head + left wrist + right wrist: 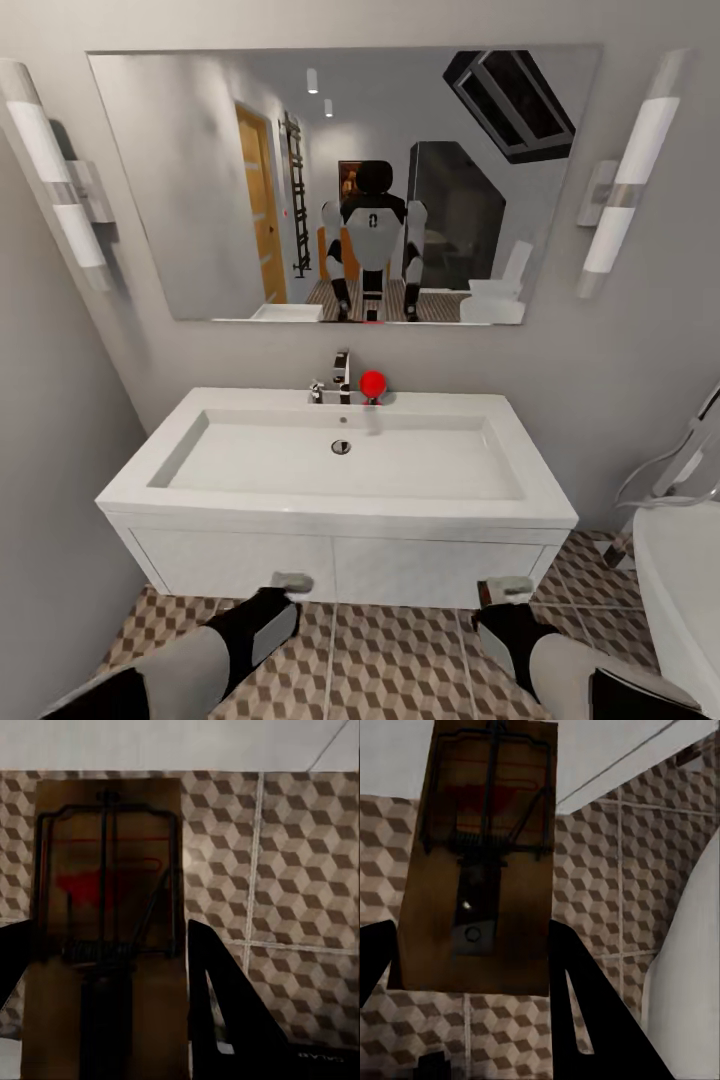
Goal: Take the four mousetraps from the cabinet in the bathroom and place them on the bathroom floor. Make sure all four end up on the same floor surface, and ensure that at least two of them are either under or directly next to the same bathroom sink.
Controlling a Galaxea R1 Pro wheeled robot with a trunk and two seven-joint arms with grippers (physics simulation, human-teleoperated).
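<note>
You carry one flat dark-brown wooden mousetrap with grey wire (pixel 105 930) in your left gripper (pixel 291 583), jaws clamped on it, and a second mousetrap (pixel 480 862) likewise in the right gripper (pixel 505 592). Both hang low over the cube-patterned tile floor (pixel 400 660), just before the white-fronted sink vanity (pixel 340 565); probably staged for release beside it.
</note>
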